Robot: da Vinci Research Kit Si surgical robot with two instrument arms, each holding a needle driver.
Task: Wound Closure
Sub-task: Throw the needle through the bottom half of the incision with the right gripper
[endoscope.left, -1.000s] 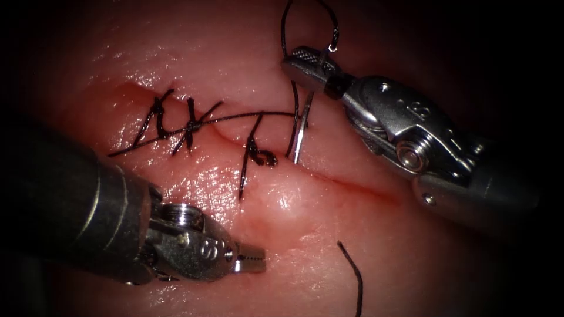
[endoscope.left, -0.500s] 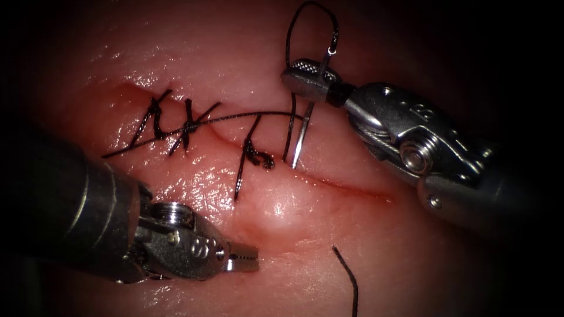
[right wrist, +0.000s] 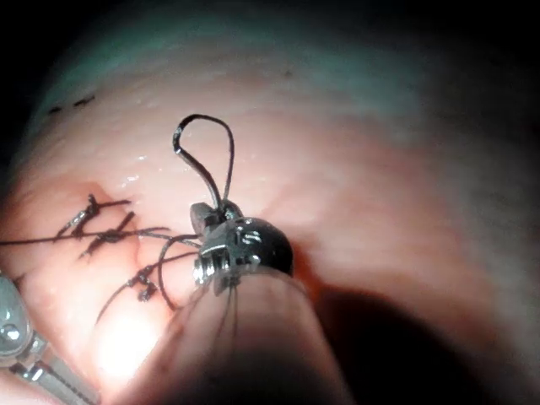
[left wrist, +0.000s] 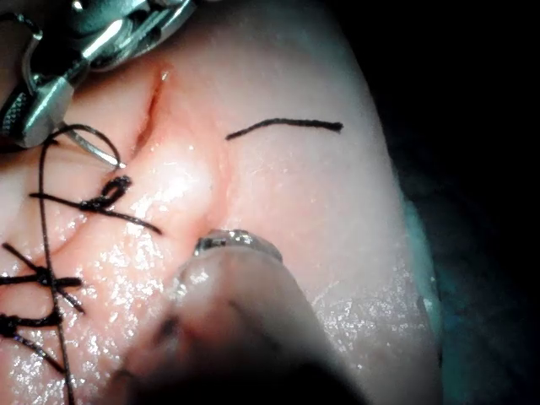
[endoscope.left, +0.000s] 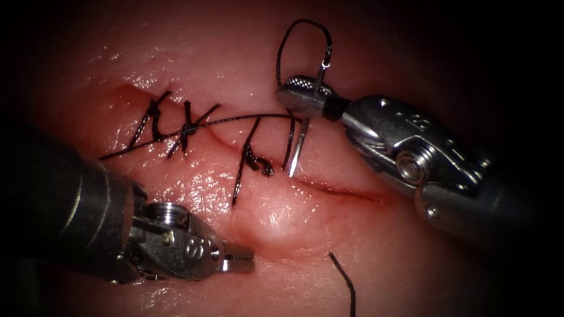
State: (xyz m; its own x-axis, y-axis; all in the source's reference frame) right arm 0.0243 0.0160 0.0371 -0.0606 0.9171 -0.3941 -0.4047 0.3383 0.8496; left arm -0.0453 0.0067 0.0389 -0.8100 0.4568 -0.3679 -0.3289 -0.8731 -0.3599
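The right tool [endoscope.left: 302, 97] comes in from the right and its jaws are closed tight on the needle [endoscope.left: 298, 147], holding it near the back end, where the thread [endoscope.left: 299, 41] joins on. The needle curves down from the jaws, and its sharp end comes right to the cut [endoscope.left: 346, 191] in the tissue. I cannot tell if the tip has gone in. The thread makes a small loop above the right tool, then runs down beside the needle and off to the left, across the stitches [endoscope.left: 185, 126] that already hold the left part of the cut shut. In the right wrist view the same loop [right wrist: 207, 152] stands up over the right tool's jaws [right wrist: 224, 245]. The left tool [endoscope.left: 241, 258] sits low on the left, below the cut, and holds nothing. Its jaws look closed, with their tips close to a puffy bump of tissue. In the left wrist view the needle meets the tissue at the cut's edge. A short loose piece of thread [endoscope.left: 345, 282] lies by itself on the tissue below the cut, near the bottom.
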